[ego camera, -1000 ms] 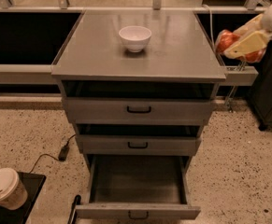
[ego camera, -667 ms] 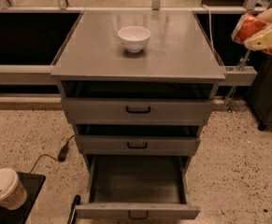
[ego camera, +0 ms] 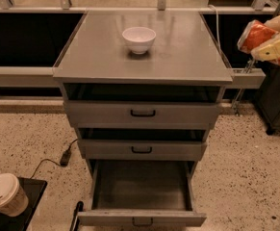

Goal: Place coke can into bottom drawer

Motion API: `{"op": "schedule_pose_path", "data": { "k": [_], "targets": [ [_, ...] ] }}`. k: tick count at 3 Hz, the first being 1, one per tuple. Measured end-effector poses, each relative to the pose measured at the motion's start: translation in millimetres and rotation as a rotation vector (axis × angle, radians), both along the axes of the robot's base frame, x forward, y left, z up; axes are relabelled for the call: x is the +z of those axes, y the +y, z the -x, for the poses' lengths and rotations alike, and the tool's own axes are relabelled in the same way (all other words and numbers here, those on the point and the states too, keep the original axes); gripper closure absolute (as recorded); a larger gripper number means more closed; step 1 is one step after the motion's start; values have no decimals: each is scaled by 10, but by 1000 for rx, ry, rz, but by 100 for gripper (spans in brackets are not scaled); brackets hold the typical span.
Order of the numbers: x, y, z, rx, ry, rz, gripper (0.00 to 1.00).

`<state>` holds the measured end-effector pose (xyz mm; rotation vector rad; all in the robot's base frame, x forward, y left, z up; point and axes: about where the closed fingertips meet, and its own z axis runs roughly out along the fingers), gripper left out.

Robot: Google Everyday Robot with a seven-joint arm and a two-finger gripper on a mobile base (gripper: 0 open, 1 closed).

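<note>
End effector (ego camera: 269,37), closed around the tilted coke can (ego camera: 253,34), hangs high above and well to the right of the open bottom drawer (ego camera: 142,189), so the can's way in probably runs leftward and steeply down.

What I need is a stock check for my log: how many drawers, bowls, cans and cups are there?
Drawers: 3, bottom drawer open
Bowl: 1
Can: 1, held in the pincer at the right edge
Cup: 1
Total: 6
</note>
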<state>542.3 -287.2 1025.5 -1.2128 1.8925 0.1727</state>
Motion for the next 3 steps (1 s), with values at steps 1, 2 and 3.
{"op": "schedule_pose_path", "data": {
  "k": [1,2,3],
  "targets": [
    [-318,40,112,6,16,-34,100],
    [-769,158,260,7,-29,-154,100],
    [-1821,266,329,-25,84,-258,100]
  ]
}}
